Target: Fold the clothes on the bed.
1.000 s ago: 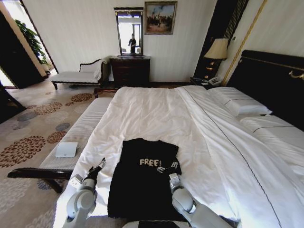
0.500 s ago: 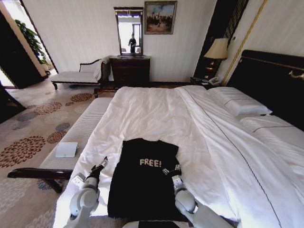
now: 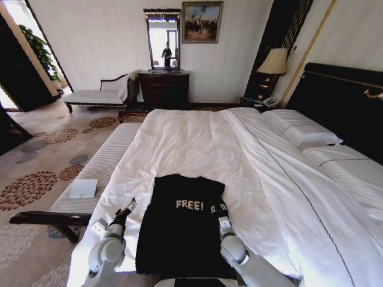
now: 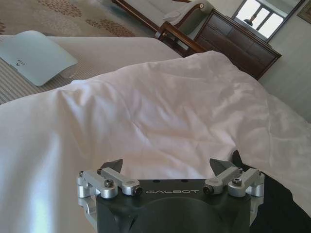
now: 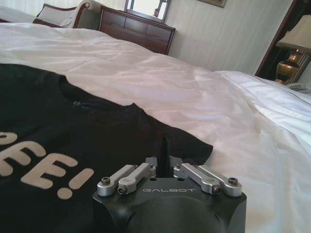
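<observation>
Compared with the frame one second earlier, your right gripper [image 3: 220, 207] had moved forward away from you along the shirt's right edge, and your left gripper [image 3: 129, 206] had slipped slightly nearer the robot; the shirt and bedding kept their places.

The black T-shirt [image 3: 179, 230] lay flat on the near end of the bed [image 3: 197, 143], chest up, collar pointing away from you. Its fabric was soft and matte, with the white block letters "FREE!" across the chest. It formed a tall dark rectangle, with the hem toward you.

Your right gripper rested at the shirt's right edge, just beside the lettering. In the right wrist view its jaws were pressed together into a thin dark blade above the black fabric [image 5: 58, 131]; whether any cloth was pinched between them, you cannot tell. The metal linkage arms were bright and bolted to a matte black body.

Your left gripper hung over the white sheet [image 4: 146, 111] just beside the shirt's left edge, apart from the fabric. Its jaws were spread wide, two short dark tips at either side of the body in the left wrist view [image 4: 169, 167]. The sheet was smooth, with shallow creases and a faint sheen.

A pale striped bench [image 3: 105, 164] ran along the bed's left side, carrying a flat white rounded object [image 3: 84, 188].
</observation>
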